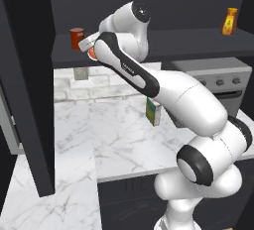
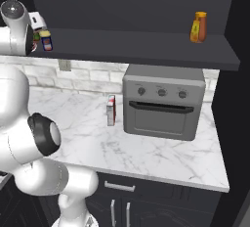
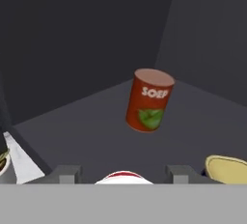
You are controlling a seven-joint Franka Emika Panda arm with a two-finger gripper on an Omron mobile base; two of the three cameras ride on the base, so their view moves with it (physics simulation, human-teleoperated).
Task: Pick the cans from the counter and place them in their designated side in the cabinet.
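Up at the cabinet [image 1: 149, 50] shelf, the arm is stretched leftward; the red can [image 3: 123, 177] is clamped in the gripper [image 3: 123, 174] (beside 1 soup can [image 3: 148, 100]).

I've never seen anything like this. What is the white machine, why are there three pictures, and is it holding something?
It is a robot arm in a simulated kitchen. Two pictures come from cameras behind it, left and right; the third looks out from its hand. The gripper reaches onto the dark cabinet shelf. Between its fingers shows the white top of a red can, so it appears to be holding that. Beside it on the shelf stand a yellow-topped tin and a darker soup can; a bottle stands far along. On the marble counter are a carton and an oven.
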